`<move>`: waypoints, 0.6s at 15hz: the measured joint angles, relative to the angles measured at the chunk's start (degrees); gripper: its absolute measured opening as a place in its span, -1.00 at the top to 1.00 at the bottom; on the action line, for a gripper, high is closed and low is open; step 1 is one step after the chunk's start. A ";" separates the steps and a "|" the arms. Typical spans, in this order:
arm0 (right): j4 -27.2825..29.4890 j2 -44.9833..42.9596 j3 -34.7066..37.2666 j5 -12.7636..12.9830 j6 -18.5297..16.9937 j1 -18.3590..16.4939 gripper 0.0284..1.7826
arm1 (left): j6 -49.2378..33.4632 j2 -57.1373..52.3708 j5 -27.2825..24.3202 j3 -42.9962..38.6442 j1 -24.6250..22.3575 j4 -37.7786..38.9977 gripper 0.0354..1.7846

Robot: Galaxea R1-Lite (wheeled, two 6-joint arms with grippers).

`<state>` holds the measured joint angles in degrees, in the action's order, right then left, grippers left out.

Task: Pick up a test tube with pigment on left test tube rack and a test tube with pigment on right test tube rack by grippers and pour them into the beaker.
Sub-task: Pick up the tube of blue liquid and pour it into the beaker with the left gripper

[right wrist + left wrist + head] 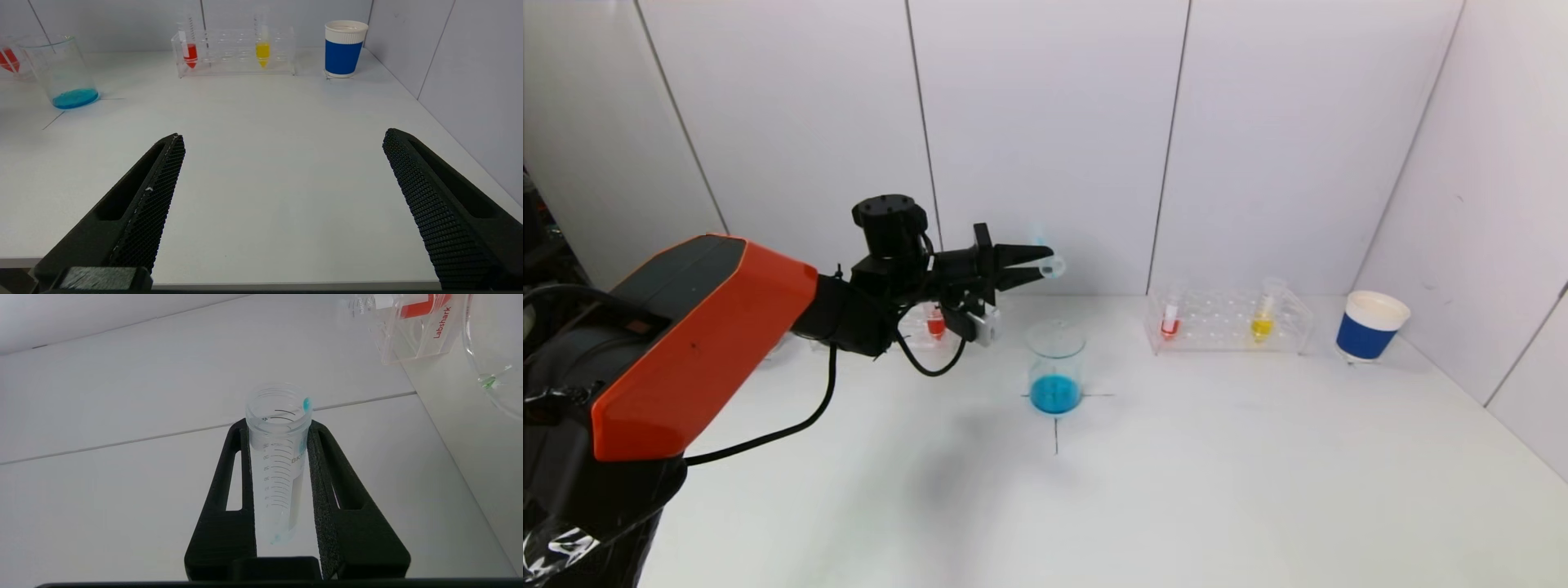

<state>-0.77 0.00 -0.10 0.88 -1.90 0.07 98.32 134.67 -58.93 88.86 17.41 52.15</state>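
My left gripper (1039,265) hovers above the glass beaker (1056,363) and is shut on a clear test tube (1053,264) that lies tipped over sideways. That tube (278,457) is almost empty, with only blue traces at its rim and tip between the fingers (239,465). Blue liquid fills the beaker's bottom (75,98). Behind my left arm, the left rack (416,330) holds a red tube (935,322). In the right rack (1217,314) stand a red tube (1170,318) and a yellow tube (1263,320). My right gripper (284,136) is open over the table's near edge, holding nothing.
A blue and white paper cup (1370,327) stands at the back right, beside the right rack (229,49). White walls close the table at the back and on the right. A black cross is marked on the table (1176,474) under the beaker.
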 joint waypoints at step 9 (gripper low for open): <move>0.02 0.00 0.00 0.00 -0.02 -0.02 -0.98 | -0.39 -0.68 1.11 -0.63 0.26 -0.09 0.56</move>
<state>-0.74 0.00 -0.10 0.88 -1.93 0.05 97.93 133.99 -57.82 88.22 17.66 52.07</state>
